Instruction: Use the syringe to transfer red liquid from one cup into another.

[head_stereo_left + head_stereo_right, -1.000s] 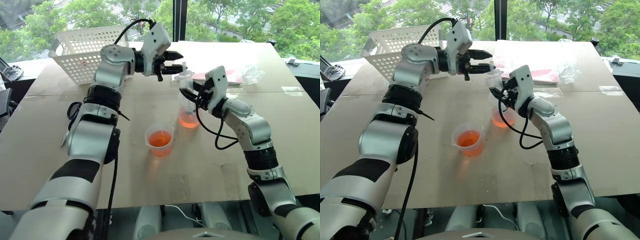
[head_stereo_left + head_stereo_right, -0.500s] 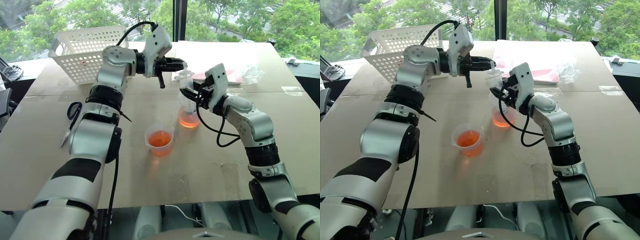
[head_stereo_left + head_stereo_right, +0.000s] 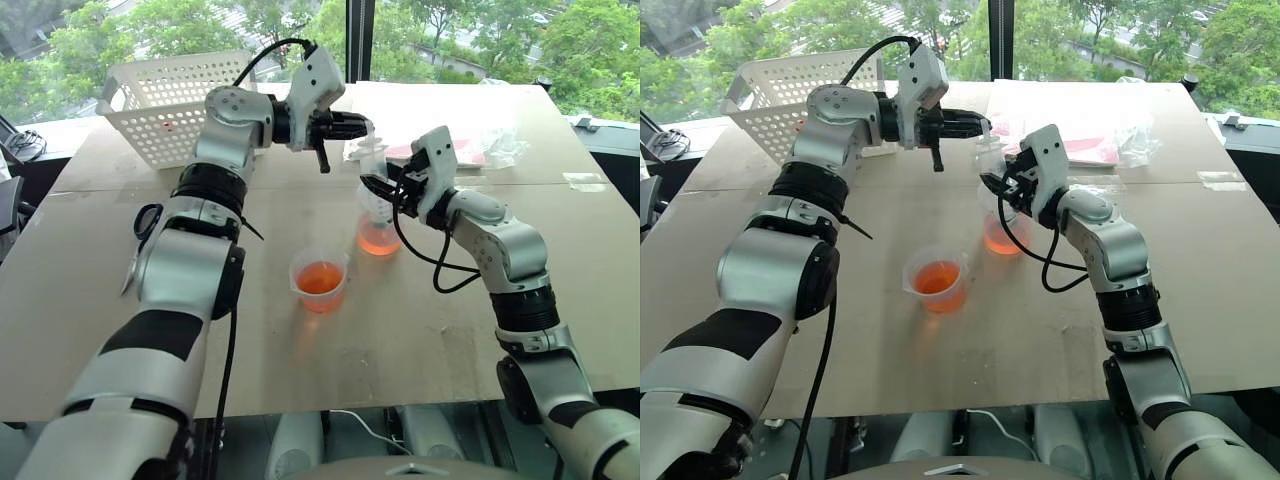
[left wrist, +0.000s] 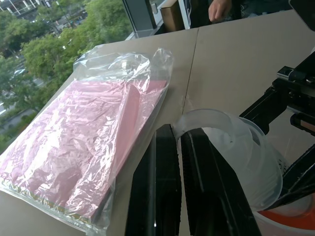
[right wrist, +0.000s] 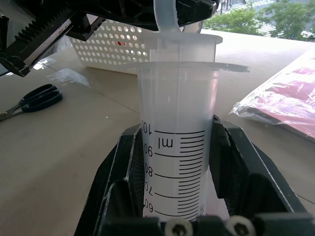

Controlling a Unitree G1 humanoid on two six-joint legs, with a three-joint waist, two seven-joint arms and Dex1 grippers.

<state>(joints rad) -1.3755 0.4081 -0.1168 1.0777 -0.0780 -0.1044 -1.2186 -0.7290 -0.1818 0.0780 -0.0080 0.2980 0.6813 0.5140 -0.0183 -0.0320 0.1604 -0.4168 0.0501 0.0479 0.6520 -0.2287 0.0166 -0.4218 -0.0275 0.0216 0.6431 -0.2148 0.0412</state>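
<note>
Clear plastic syringe [image 5: 178, 147] is clamped upright by right pincer [image 3: 385, 189] over taller beaker [image 3: 377, 232] | plunger top is pinched by closed left pincer [image 3: 362, 127] | orange-red liquid [image 3: 320, 277] is seen in both cups; transfer unfinished.

1. My two head cameras sit side by side above my arms and look forward and down over the bench [image 3: 300, 400], taking in its whole top and the trees through the windows beyond.
2. They share nearly the same scene, the right one set slightly aside.
3. My left wrist camera looks along my left end effector [image 4: 178, 147] from very near, facing across the bench toward a pink bagged packet [image 4: 88, 142].
4. My right wrist camera looks along my right end effector [image 5: 177, 167], close against the syringe [image 5: 179, 128], facing the white basket [image 5: 113, 51].
5. Both head views also hold that basket and packet.
</note>
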